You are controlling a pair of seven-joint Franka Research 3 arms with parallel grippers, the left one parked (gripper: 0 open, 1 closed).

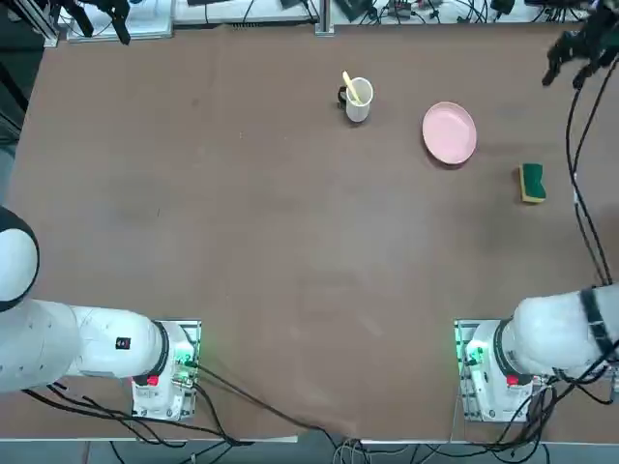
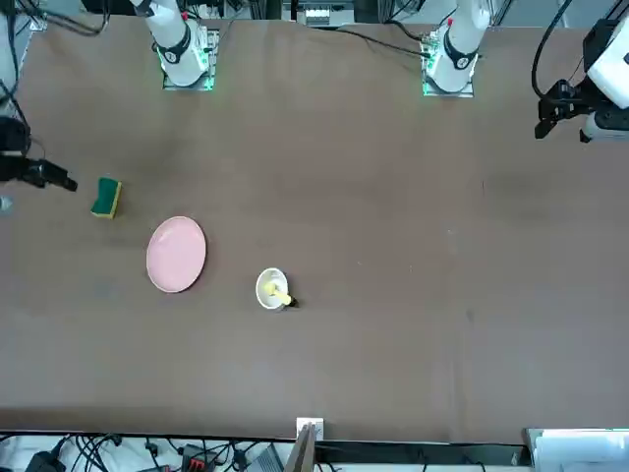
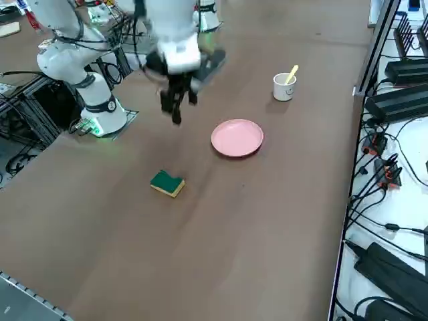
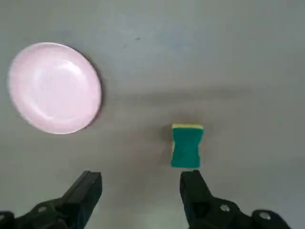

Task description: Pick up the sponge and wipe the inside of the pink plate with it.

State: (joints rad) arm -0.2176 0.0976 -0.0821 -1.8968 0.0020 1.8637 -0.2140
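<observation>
Seen from overhead, the green-and-yellow sponge (image 1: 533, 183) is lying at the pink plate's (image 1: 450, 132) four o'clock, its long axis running twelve to six, while the right end effector (image 4: 141, 176) is hovering, spread, above the table (image 1: 290, 242).

Bench light: even and fairly bright over the matte brown rectangular bench (image 1: 300, 222)
Shadows: soft, small, beside the round pale pink plate (image 1: 450, 132) and the white mug with a yellow stick (image 1: 358, 100)
Plate glare: pale sheen inside the pink plate, wrist view
Arm base glow: green, at the right arm's white base (image 1: 476, 356)
Wrist view focus: soft, bench surface smooth and greyish
Light source: outside every view
</observation>
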